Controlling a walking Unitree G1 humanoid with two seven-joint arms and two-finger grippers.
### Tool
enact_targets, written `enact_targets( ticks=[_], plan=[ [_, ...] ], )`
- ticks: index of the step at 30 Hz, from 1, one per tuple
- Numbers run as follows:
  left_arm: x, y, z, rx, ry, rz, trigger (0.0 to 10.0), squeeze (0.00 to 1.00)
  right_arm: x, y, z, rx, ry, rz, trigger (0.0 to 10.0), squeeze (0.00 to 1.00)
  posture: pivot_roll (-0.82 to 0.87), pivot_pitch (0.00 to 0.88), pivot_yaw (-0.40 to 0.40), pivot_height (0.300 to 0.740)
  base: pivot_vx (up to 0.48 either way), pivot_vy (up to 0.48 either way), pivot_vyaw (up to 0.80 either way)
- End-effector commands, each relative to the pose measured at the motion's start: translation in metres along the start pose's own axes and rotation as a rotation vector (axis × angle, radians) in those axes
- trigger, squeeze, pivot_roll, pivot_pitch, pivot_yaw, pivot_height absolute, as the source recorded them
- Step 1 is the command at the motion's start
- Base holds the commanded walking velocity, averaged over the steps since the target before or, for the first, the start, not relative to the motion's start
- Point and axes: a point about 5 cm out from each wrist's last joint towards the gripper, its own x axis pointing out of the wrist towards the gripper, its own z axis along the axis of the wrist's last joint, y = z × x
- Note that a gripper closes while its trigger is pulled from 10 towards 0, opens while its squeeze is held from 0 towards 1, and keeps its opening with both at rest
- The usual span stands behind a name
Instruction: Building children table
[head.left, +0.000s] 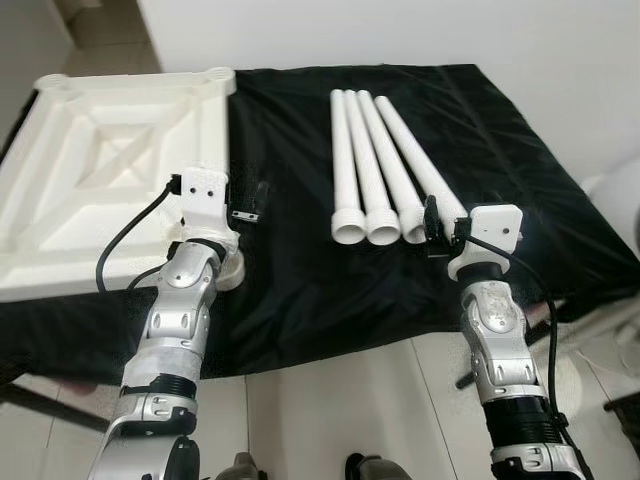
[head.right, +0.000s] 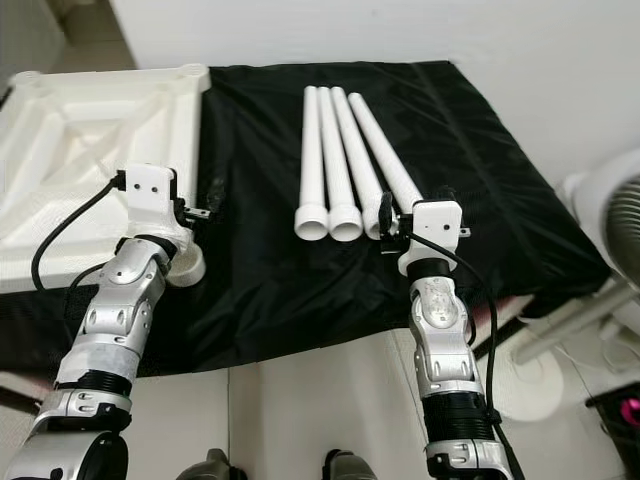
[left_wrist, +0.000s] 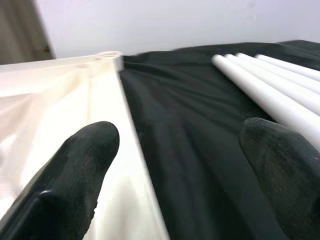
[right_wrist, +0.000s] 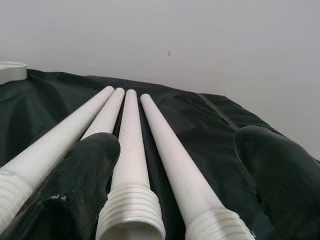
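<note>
The white tabletop (head.left: 110, 160) lies upside down, ribs up, on the left of the black cloth. Several white legs (head.left: 365, 160) lie side by side in the middle, threaded ends toward me. My left gripper (head.left: 240, 200) hovers open at the tabletop's near right corner; in the left wrist view one finger (left_wrist: 75, 170) is over the white panel and the other over the cloth. My right gripper (head.left: 450, 225) is open at the legs' threaded ends (right_wrist: 132, 212), and the rightmost leg (right_wrist: 175, 160) runs between its fingers.
The black cloth (head.left: 320, 300) covers a low table whose front edge lies just below my wrists. A white wall stands behind. Pale tiled floor (head.left: 330, 420) lies in front. A white fan (head.right: 615, 215) stands at the right.
</note>
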Motion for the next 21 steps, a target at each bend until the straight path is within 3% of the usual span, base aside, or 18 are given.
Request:
enact_targets(
  ticks=[1, 14, 21],
  plan=[
    [-0.0021, 0.0054, 0.0002, -0.003, 0.001, 0.082, 10.0, 0.00, 0.0013, -0.0023, 0.0007, -0.003, -0.007, -0.002, 10.0, 0.00, -0.06, 0.069, 0.036, 0.740, 0.000, 0.000, 0.00],
    [0.0038, 0.0064, 0.0064, -0.005, -0.019, 0.083, 10.0, 0.00, 0.0040, -0.0069, 0.0014, -0.008, -0.016, -0.017, 10.0, 0.00, -0.06, 0.053, 0.044, 0.740, 0.000, 0.000, 0.00],
    [0.0028, 0.0041, 0.0060, -0.012, -0.026, 0.091, 10.0, 0.00, 0.0084, -0.0065, -0.0008, -0.002, -0.013, -0.021, 10.0, 0.00, -0.05, 0.045, 0.031, 0.740, 0.290, 0.000, 0.00]
  ],
)
